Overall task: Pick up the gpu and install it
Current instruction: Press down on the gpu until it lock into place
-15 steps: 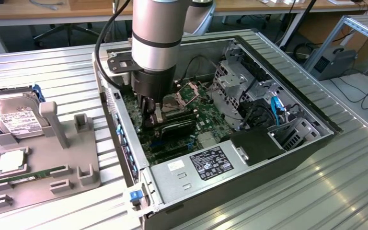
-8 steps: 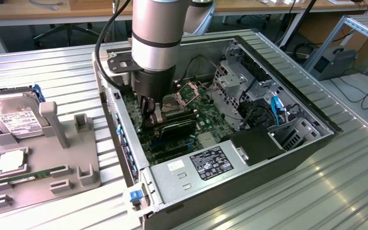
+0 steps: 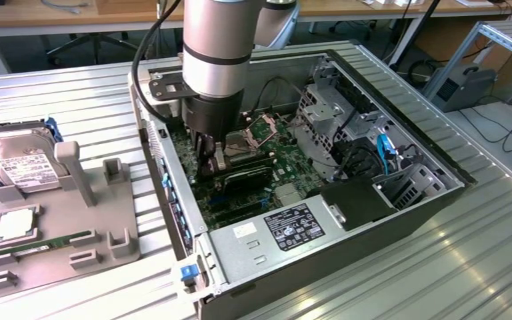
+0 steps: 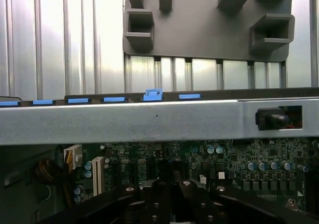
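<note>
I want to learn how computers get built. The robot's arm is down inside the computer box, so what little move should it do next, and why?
Probably a slow, straight push down. The gripper is shut and low over the green motherboard, right by the dark gpu lying across it. Whether the card is fully in its slot can't be told.

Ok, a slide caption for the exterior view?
End effector shut, lowered into the open computer case over the motherboard.

Dark gpu [image 3: 245, 177] edge-down on the motherboard [image 3: 279, 157]
</note>
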